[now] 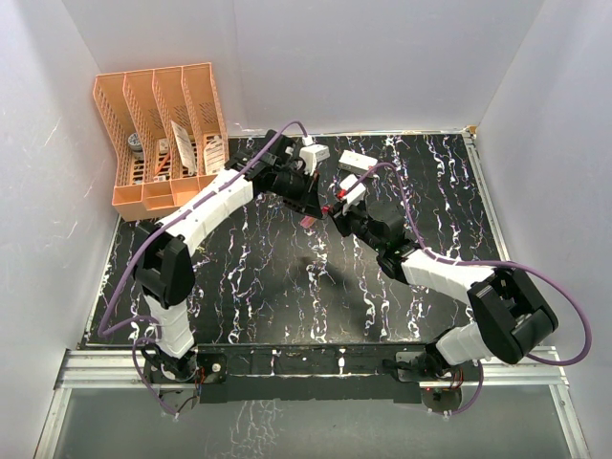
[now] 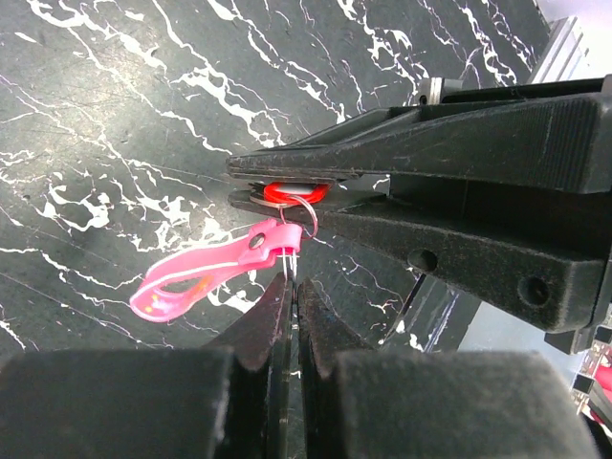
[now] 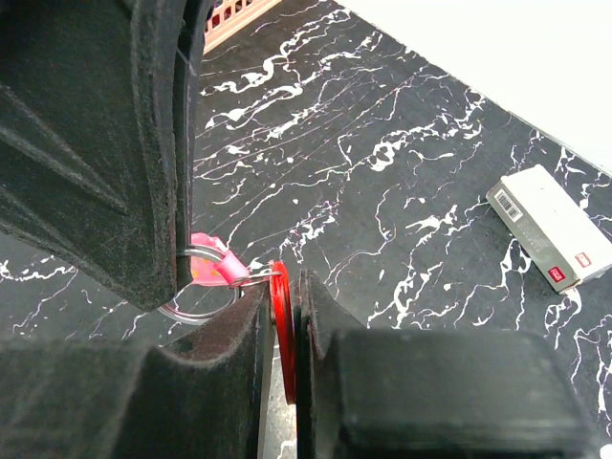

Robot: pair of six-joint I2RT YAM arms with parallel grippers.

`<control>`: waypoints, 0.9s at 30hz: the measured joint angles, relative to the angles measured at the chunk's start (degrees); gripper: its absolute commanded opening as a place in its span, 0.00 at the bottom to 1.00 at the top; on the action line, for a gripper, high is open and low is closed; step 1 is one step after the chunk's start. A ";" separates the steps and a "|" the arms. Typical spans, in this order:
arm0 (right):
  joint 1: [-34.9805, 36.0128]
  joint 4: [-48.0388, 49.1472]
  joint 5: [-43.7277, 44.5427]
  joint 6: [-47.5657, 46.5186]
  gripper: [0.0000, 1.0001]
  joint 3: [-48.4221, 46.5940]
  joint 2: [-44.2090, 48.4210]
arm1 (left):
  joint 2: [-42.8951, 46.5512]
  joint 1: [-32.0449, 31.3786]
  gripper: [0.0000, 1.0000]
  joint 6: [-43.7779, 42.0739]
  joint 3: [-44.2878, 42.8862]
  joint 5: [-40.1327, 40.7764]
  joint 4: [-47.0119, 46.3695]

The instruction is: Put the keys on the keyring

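Note:
My two grippers meet above the middle of the table. The left gripper [image 2: 292, 282] is shut on the thin metal keyring [image 2: 308, 216], and the slim pink tag [image 2: 206, 273] hangs from the ring to the left. The right gripper [image 3: 284, 277] is shut on the key with the red head [image 3: 281, 320], seen edge-on between its pads. In the right wrist view the keyring [image 3: 194, 312] loops beside the key's head, with the tag [image 3: 207, 258] behind it. From above, the left gripper [image 1: 309, 203] and right gripper [image 1: 335, 216] stand tip to tip, the tag [image 1: 308, 222] dangling below.
A white rectangular box [image 1: 357, 161] with red marks lies on the black marbled table behind the grippers, and it shows as the box [image 3: 550, 228] in the right wrist view. An orange file organiser [image 1: 163, 134] stands at the back left. White walls close the sides.

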State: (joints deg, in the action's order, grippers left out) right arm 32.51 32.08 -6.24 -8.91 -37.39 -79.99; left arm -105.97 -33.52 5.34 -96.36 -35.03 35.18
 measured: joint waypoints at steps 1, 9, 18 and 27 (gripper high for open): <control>0.00 -0.20 -0.04 -0.17 0.11 0.00 0.00 | -0.17 -0.02 0.00 -0.17 0.00 -0.22 0.02; -0.35 -0.17 0.92 -0.85 0.50 0.00 -0.11 | -1.75 -0.07 0.00 -0.46 -0.39 -1.40 1.36; -0.83 -1.55 13.38 0.66 0.52 -2.36 1.38 | -2.32 -1.22 0.00 -1.46 -5.77 5.51 7.30; -1.40 -1.79 15.04 1.90 0.52 -2.36 4.83 | -2.56 -1.20 0.00 -4.37 -9.29 12.20 10.69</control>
State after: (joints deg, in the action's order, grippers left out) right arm 31.11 30.28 8.80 -7.01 -39.75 -75.16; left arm -108.53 -34.72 0.97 -105.65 -22.83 45.87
